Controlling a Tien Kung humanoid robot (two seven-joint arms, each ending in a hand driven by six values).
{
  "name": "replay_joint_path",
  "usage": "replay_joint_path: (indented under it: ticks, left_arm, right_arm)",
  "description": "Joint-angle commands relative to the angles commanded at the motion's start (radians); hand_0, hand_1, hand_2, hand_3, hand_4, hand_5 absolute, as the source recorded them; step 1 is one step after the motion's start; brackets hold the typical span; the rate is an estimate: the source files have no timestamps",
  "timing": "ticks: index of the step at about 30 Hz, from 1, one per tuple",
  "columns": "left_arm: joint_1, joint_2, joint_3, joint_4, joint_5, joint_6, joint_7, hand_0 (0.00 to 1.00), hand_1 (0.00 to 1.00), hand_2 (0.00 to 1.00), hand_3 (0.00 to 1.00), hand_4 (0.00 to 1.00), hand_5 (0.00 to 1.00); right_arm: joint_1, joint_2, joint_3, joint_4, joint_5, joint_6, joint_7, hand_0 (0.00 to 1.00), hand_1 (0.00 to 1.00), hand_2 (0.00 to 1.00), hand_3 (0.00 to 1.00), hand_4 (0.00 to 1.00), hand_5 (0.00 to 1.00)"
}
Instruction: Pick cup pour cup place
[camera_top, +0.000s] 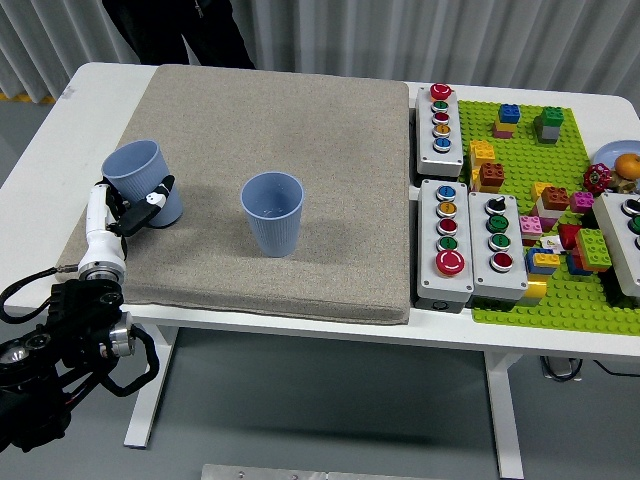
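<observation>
Grey felt mat (300, 130) covers most of the white table (90, 85) in front of me, and both blue cups are on it. My left hand (135, 205) is wrapped around the nearer-left blue cup (143, 180), fingers curled against its side, so I am gripping it; the cup leans a little and sits low at the mat's left edge, either touching the felt or just above it, I cannot tell which. The second blue cup (273, 212) stands upright toward the middle of the mat, well apart from mine, and I can see nothing inside it from here. Judging by this, the pick is made, and I reckon I am at the setting-down end, with release left to do; whether the pour is done I cannot say. To the right sit button boxes (443, 238) and a green brick baseplate (520, 170). My right hand is out of view.
</observation>
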Motion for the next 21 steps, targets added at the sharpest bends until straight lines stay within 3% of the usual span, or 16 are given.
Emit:
replay_joint_path:
  ticks: [14,15,17,20,21]
  left_arm:
    - [0.002,-0.007,0.010,0.013,0.005,-0.001,-0.051,0.554,0.561,0.689,0.585,0.596,0.044]
    - [0.003,-0.008,0.012,0.014,0.007,-0.004,-0.055,0.601,0.598,0.703,0.590,0.609,0.049]
    - [0.004,-0.009,0.014,0.017,0.011,-0.008,-0.065,0.601,0.598,0.703,0.590,0.609,0.049]
    - [0.005,-0.012,0.016,0.026,-0.003,-0.028,-0.109,0.601,0.598,0.703,0.590,0.609,0.049]
    - [0.006,-0.013,0.018,0.032,-0.008,-0.033,-0.133,0.677,0.678,0.766,0.629,0.665,0.092]
  right_arm:
    - [0.001,0.001,0.000,0.000,0.001,0.001,0.000,0.702,0.630,0.560,0.572,0.002,0.087]
    - [0.001,0.001,0.000,0.000,0.001,0.001,0.000,0.703,0.630,0.560,0.572,0.002,0.086]
    - [0.001,0.001,0.000,0.000,0.002,0.001,0.000,0.703,0.630,0.560,0.572,0.002,0.086]
    - [0.000,0.001,0.001,0.000,0.000,0.001,0.000,0.703,0.630,0.560,0.572,0.002,0.086]
    - [0.000,0.001,0.001,0.000,0.000,0.001,0.000,0.703,0.630,0.560,0.571,0.002,0.086]
